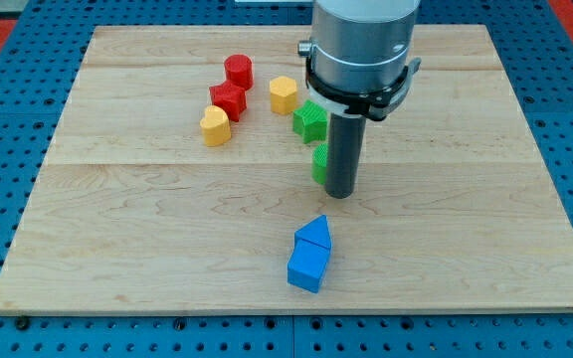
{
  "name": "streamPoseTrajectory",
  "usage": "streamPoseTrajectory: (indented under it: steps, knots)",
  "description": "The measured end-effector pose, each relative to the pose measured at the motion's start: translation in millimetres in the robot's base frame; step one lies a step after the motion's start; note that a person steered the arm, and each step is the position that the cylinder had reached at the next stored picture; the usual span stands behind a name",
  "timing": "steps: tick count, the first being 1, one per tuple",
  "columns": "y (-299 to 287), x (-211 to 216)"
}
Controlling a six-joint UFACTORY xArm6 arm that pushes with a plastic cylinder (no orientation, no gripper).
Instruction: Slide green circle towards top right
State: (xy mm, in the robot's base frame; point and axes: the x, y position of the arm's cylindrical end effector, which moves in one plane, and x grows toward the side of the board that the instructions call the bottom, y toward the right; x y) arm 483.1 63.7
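Observation:
The green circle [319, 162] stands near the board's middle, mostly hidden behind the dark rod; only its left edge shows. My tip [340, 193] rests on the board just right of and slightly below that green block, touching or nearly touching it. A green star-shaped block [309, 120] sits just above the green circle.
A red cylinder [239, 71], a red star-like block [228, 100], a yellow heart-like block [216, 126] and a yellow block [284, 94] cluster at the upper left of centre. Two blue blocks [310, 255] lie together near the bottom. The wooden board [117, 249] has blue pegboard around it.

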Motion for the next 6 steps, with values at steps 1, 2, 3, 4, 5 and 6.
streamPoseTrajectory:
  steps: [1, 2, 3, 4, 5, 6]
  knots:
    - [11, 2]
    - [-13, 23]
    - [-68, 11]
    - [-48, -33]
    - [7, -25]
    - [12, -6]
